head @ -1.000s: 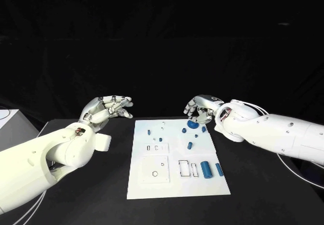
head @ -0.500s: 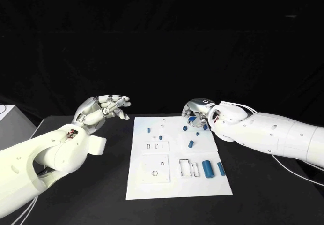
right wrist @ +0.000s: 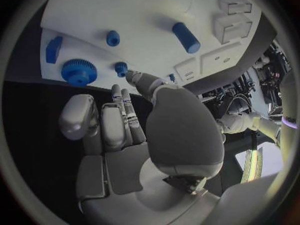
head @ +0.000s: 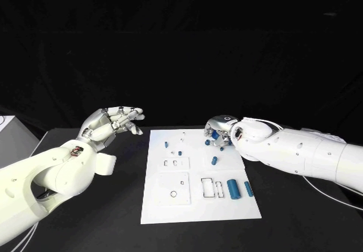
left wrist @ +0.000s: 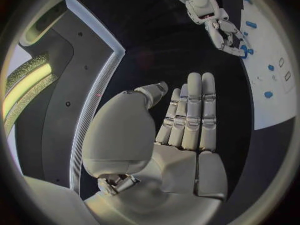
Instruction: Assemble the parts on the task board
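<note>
The white task board [head: 170, 210] lies in the middle of the black table. Blue parts rest on it: a thick cylinder [head: 232, 187], a slim bar [head: 248, 188] and several small pieces such as one peg [head: 214, 161]. My right hand [head: 217, 131] hovers over the board's far right corner. In the right wrist view its fingers [right wrist: 127, 116] reach toward a blue gear [right wrist: 78, 71] lying near the board's edge, and nothing is held. My left hand [head: 113, 122] is raised left of the board, fingers [left wrist: 192, 112] partly curled and empty.
Rectangular sockets [head: 207, 187] and raised white blocks [head: 174, 164] mark the board's near half. A blue cylinder [right wrist: 186, 37] and a blue block [right wrist: 54, 49] lie beyond the right hand's fingertips. Black table [head: 98, 210] surrounds the board on both sides.
My right hand has come down and in toward the gear at the board's far right corner. My left hand has drifted a little left, its fingers straighter.
</note>
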